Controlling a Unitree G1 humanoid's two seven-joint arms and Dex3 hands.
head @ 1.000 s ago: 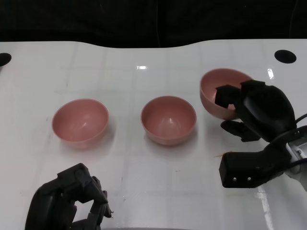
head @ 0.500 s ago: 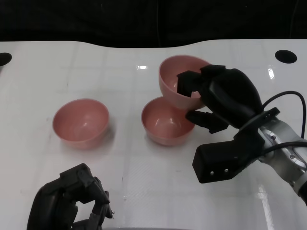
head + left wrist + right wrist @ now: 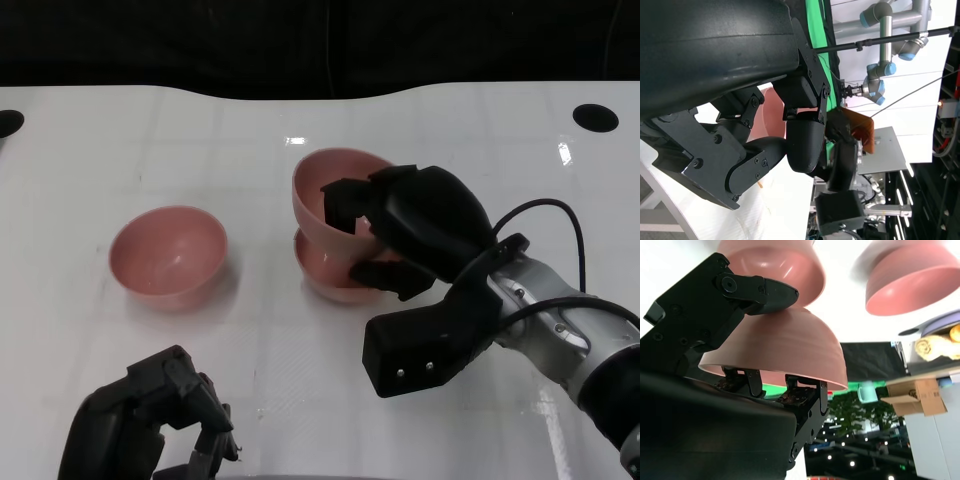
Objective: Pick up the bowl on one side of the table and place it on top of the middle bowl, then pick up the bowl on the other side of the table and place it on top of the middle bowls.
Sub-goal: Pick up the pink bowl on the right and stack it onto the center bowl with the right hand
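While our right hand grips the held bowl by its rim, fingers inside and outside the wall, that bowl hangs tilted directly over the middle bowl, nearly nested in it. Left of the middle bowl, well apart, sits the left bowl on the white counter. Nearer us than that bowl, our left hand is curled in, holding nothing.

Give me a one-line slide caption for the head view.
Right hand holds a pink bowl over the middle bowl; the left bowl waits.
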